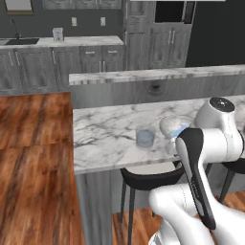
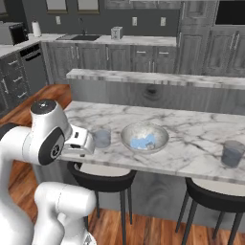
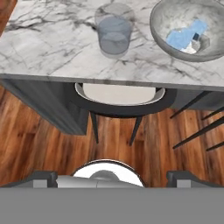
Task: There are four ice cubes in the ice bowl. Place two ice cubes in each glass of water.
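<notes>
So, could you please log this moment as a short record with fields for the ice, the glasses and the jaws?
ice cubes: pale blue cluster lying in the ice bowl
near glass: on the marble counter, left of the bowl, no ice seen in it
far glass: right end of the counter, apart from the bowl
jaws: open, holding nothing
task: no cube moved yet

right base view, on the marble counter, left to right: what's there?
hand at the counter's near edge → near glass of water → ice bowl with the ice cubes inside → far glass of water near the right edge.
</notes>
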